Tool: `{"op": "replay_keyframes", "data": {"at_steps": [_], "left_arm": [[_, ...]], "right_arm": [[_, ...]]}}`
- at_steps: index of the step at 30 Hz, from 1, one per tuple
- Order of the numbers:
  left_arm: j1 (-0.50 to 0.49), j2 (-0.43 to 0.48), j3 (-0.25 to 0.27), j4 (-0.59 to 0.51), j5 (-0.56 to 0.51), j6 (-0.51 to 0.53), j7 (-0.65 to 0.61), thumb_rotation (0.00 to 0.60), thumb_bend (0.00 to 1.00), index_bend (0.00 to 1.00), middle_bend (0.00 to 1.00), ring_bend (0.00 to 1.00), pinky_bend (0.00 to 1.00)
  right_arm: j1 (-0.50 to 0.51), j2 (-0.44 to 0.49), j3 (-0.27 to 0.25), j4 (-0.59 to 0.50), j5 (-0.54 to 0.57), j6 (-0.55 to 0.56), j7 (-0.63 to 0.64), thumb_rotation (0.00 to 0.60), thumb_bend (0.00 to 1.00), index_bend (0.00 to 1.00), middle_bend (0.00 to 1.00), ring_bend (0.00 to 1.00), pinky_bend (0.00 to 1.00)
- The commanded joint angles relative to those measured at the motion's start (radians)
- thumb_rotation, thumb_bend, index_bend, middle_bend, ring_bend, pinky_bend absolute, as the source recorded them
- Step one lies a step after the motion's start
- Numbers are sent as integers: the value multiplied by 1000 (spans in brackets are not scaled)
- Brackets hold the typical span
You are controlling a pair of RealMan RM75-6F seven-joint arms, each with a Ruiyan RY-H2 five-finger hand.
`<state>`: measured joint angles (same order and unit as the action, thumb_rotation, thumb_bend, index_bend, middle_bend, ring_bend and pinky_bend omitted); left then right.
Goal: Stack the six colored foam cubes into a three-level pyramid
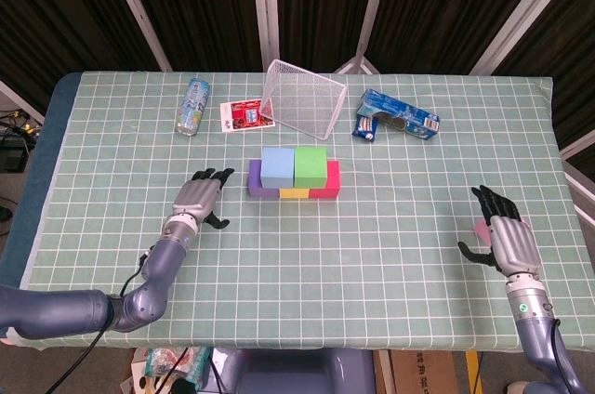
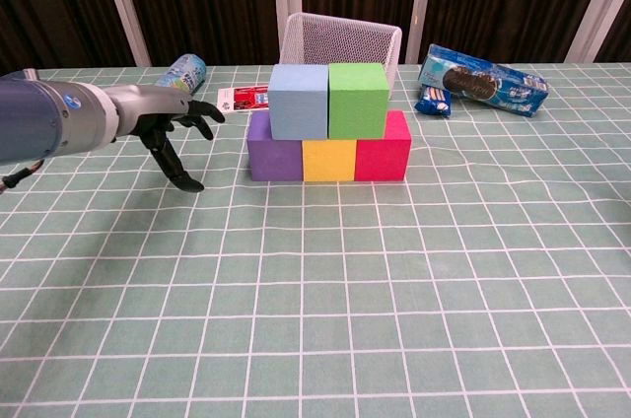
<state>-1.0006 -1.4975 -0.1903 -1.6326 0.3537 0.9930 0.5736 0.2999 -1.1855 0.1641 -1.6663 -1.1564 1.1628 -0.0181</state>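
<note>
Nearest the robot in the head view, the right hand sits at the near right of the table with its fingers open above a small pink cube, of which only a sliver shows past the fingers; this looks like the sixth cube, the one meant for the top. The grip to come is hard to judge from here, and the chest view does not show this hand at all, so a loose hold is a real risk: foam squeezed off-centre could twist or slip out on the way across. Further from the robot and well to that hand's left, the left hand hovers with fingers spread and nothing in them, just to the left of the stack and apart from it. Beside it stand the purple cube, yellow cube and red cube in a row, with the blue cube and green cube on top, touching each other. The blue one sits centred on the seam between purple and yellow, so the upper pair is centred on the row. A careless placement on their joint could push them apart or topple them; so could a brush from the left hand. Beyond the stack, the wire basket stands close behind and could catch an overreaching hand.
</note>
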Motion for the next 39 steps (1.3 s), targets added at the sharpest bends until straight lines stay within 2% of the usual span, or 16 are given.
{"op": "replay_keyframes", "data": {"at_steps": [1, 6, 9, 14, 23, 29, 39], "left_arm": [[48, 68, 4, -91, 70, 47, -43, 600, 291, 3, 116, 16, 53], [122, 148, 15, -206, 189, 126, -108, 600, 161, 3, 110, 16, 53], [175, 193, 23, -271, 279, 194, -152, 600, 120, 1, 92, 16, 52], [293, 269, 64, -379, 485, 335, -240, 600, 110, 0, 75, 16, 52], [432, 371, 109, -470, 705, 481, -294, 600, 110, 0, 58, 16, 52], [493, 414, 115, -487, 777, 527, -307, 600, 110, 0, 44, 15, 52], [525, 453, 91, -510, 795, 491, -340, 600, 110, 0, 42, 15, 52]], "right_arm": [[0, 3, 0, -2, -1, 0, 0, 600, 313, 0, 0, 0, 0], [0, 8, 1, -13, -2, 5, -9, 600, 313, 0, 0, 0, 0], [0, 14, 3, -23, 2, 9, -21, 600, 313, 0, 0, 0, 0], [2, 31, 21, -50, 48, 12, -47, 600, 313, 0, 0, 0, 0], [11, 53, 37, -82, 178, -11, -108, 600, 277, 0, 0, 0, 0], [24, 48, 39, -88, 237, -21, -150, 600, 277, 0, 0, 0, 0], [83, 21, 56, -27, 420, -104, -215, 600, 274, 0, 0, 0, 0]]}}
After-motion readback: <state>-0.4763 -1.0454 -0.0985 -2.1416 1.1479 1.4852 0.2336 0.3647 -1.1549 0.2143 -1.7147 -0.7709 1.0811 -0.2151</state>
